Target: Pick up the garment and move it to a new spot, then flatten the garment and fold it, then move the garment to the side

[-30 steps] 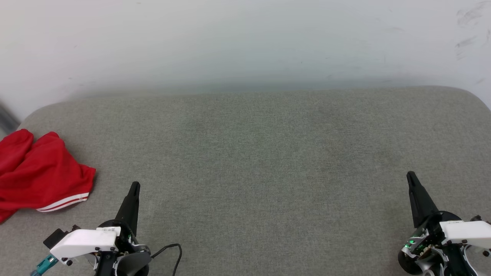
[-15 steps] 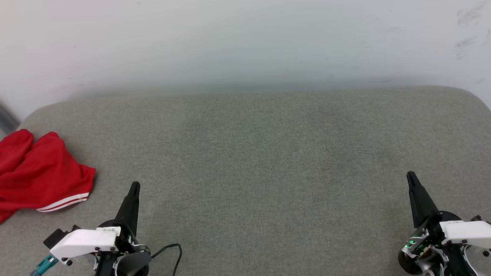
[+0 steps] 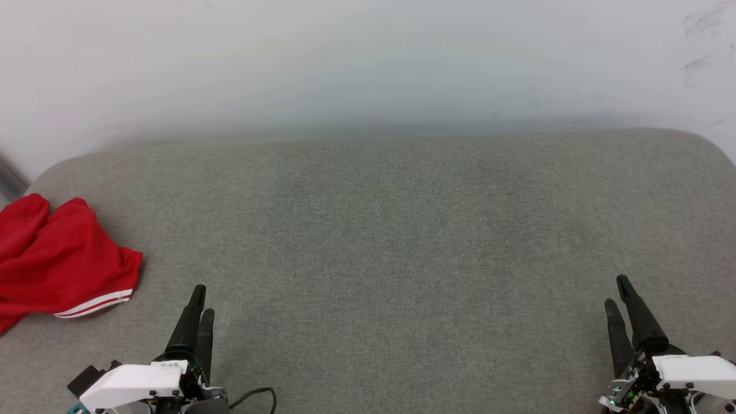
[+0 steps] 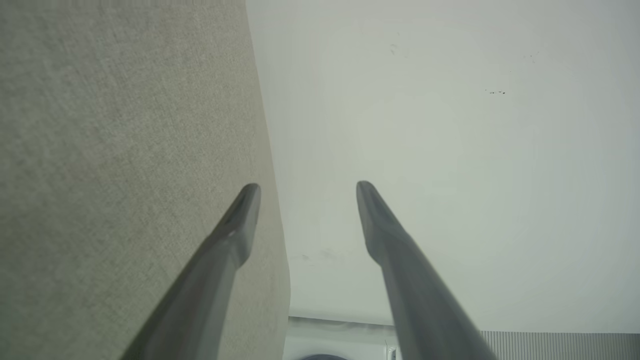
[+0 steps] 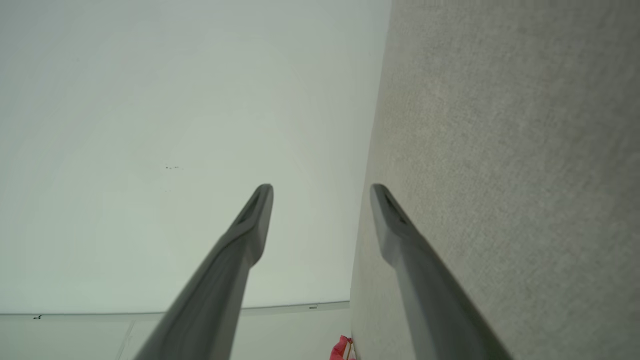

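The garment (image 3: pixel 54 263) is a crumpled red heap with a red-white striped hem, lying at the far left edge of the grey cushioned surface (image 3: pixel 391 230). A sliver of the garment (image 5: pixel 341 349) shows at the bottom of the right wrist view. My left gripper (image 3: pixel 202 300) stands at the lower left, to the right of the heap and apart from it, its fingers parted with nothing between them. In the left wrist view the left gripper (image 4: pixel 306 186) spans the cushion's edge. At the lower right my right gripper (image 3: pixel 617 291) is open too and holds nothing; in the right wrist view the right gripper (image 5: pixel 322 187) is spread.
A pale wall (image 3: pixel 368 63) rises behind the cushion's far edge. The cushion's corners are rounded at the left and right. A black cable (image 3: pixel 256 393) loops beside the left wrist. The wide middle of the grey surface lies bare.
Both grippers went from shut to open, each now showing two parted fingers. Both have drawn back a little toward the bottom of the head view. The garment has not moved.
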Available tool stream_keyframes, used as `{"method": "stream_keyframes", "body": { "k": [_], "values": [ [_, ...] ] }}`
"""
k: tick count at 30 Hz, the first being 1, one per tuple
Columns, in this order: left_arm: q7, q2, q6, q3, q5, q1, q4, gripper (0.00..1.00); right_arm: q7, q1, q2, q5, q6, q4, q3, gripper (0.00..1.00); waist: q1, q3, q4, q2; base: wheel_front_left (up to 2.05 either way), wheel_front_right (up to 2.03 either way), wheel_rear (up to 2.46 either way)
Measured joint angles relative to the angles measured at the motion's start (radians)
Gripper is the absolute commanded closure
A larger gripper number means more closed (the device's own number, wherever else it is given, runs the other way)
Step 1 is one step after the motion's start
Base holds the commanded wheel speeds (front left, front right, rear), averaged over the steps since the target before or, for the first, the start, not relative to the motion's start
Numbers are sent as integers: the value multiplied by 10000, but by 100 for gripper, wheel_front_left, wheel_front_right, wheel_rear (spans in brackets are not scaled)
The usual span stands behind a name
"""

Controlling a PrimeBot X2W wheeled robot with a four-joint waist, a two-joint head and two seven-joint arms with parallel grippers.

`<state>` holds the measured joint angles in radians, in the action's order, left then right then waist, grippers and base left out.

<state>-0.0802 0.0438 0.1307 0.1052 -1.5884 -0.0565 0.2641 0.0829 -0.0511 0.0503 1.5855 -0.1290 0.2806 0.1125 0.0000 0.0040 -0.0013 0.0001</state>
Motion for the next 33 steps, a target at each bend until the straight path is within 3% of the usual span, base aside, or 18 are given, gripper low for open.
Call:
{"method": "stream_keyframes", "body": {
  "k": [7,22,33],
  "values": [
    [378,2,-102,203,1045,9,-366,0,-387,101,-8,-1331,0,-449,92,0,0,16,-7,-1,0,0,0],
    [984,4,-1147,-100,4303,129,-1469,0,-1007,314,-12,-4759,-2,-1603,-42,0,0,58,-7,0,0,0,0],
    [1377,10,-1622,-470,6404,326,-1812,0,-1398,527,-12,-6836,-2,-2040,-282,0,0,74,-8,-1,0,0,0]
  ]
}}
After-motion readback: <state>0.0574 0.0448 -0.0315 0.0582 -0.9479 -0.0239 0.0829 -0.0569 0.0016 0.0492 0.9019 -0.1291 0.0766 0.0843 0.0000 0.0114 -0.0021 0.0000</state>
